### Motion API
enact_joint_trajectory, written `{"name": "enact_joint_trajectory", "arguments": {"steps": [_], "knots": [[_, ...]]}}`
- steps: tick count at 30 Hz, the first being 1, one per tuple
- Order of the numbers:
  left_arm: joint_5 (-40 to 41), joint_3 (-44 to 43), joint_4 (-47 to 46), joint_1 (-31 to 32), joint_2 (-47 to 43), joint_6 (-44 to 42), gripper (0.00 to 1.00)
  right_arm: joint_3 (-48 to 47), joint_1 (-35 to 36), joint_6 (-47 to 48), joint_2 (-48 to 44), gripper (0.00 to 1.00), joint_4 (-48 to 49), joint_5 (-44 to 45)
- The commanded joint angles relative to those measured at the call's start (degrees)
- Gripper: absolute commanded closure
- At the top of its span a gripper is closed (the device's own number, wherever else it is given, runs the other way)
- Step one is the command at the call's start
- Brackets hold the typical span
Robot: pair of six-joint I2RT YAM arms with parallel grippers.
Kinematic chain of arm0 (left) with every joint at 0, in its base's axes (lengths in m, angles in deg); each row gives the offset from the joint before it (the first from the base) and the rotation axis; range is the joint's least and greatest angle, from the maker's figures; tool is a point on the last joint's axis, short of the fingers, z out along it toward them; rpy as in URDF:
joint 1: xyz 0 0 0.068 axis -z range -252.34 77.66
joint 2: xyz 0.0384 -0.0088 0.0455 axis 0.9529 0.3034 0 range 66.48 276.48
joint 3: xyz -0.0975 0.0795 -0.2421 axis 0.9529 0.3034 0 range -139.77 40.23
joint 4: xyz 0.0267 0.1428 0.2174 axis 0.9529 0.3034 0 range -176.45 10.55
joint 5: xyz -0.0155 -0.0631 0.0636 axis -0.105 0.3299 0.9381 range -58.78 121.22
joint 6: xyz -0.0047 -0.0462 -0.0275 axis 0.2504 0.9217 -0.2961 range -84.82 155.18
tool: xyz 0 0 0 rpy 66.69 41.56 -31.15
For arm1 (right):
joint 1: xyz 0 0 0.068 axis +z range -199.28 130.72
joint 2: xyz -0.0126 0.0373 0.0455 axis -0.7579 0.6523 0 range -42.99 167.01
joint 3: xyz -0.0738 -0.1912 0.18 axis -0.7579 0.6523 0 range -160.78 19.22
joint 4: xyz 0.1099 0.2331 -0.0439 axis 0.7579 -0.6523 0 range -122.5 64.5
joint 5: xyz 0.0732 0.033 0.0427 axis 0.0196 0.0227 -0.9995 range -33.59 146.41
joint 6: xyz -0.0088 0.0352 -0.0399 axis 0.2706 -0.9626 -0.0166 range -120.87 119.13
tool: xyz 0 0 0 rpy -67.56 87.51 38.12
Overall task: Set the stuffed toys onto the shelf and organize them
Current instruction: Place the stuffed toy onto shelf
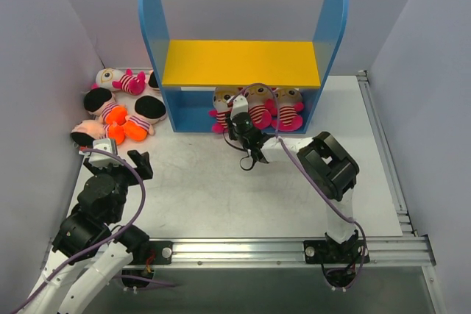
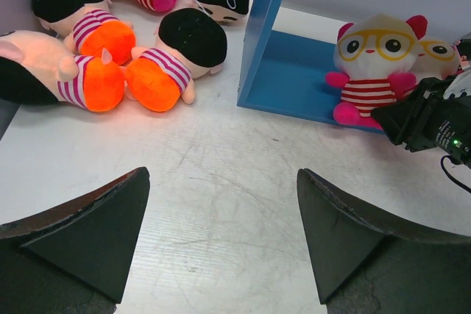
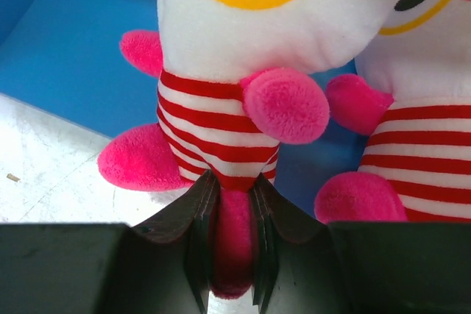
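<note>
1. Left of the shelf (image 1: 153, 27), five stuffed toys (image 1: 114, 114) lay in a loose heap on the worktop (image 1: 221, 196). Four were orange-bottomed dolls and one was a striped magenta doll (image 1: 131, 81), lying nearest the rear wall. None of these was on the shelf.
2. In front of the shelf's left panel, the left pincer (image 2: 221, 182) hung over bare worktop, jaws spread wide and nothing between them.
3. On the shelf's blue base (image 2: 294, 71), three striped dolls sat upright in a row, facing forward and touching one another.
4. Just in front of the shelf, the right pincer (image 3: 233, 182) was nipped nearly closed on one pink leg of the leftmost shelved doll (image 3: 221, 130). In my judgement, that doll was seated but not yet released.
5. The shelf's yellow upper board (image 1: 241, 64) carried nothing.
6. Assessment: three of eight toys were in place and five remained. The upper board looked like the obvious room for most of them.
7. The worktop around the shelf was pale and finely scratched. A metal rail (image 1: 383, 152) ran along its edge to the right of the shelf.
8. Plain grey-lilac walls (image 1: 44, 49) closed in to the left, behind and to the right of the shelf.
</note>
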Motion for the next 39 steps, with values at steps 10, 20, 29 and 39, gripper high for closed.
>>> {"name": "enact_joint_trajectory", "arguments": {"steps": [10,20,29,39], "knots": [[-0.55,-0.17,-0.71,-0.65,-0.07,-0.86,0.11,-3.71,-1.2,-3.21,0.81,0.77,2.63,0.41],[-0.55,-0.17,-0.53,-0.65,-0.33,-0.77,0.11,-4.06,-1.29,-5.06,0.46,0.57,1.31,1.11],[-0.73,-0.08,-0.53,-0.74,-0.51,-0.68,0.11,-2.48,-1.29,-7.17,-1.82,0.55,0.88,2.17],[-0.81,-0.17,-0.44,-0.74,-0.59,-0.68,0.11,-2.74,-1.2,-8.4,-1.39,0.91,2.1,2.43]]}}
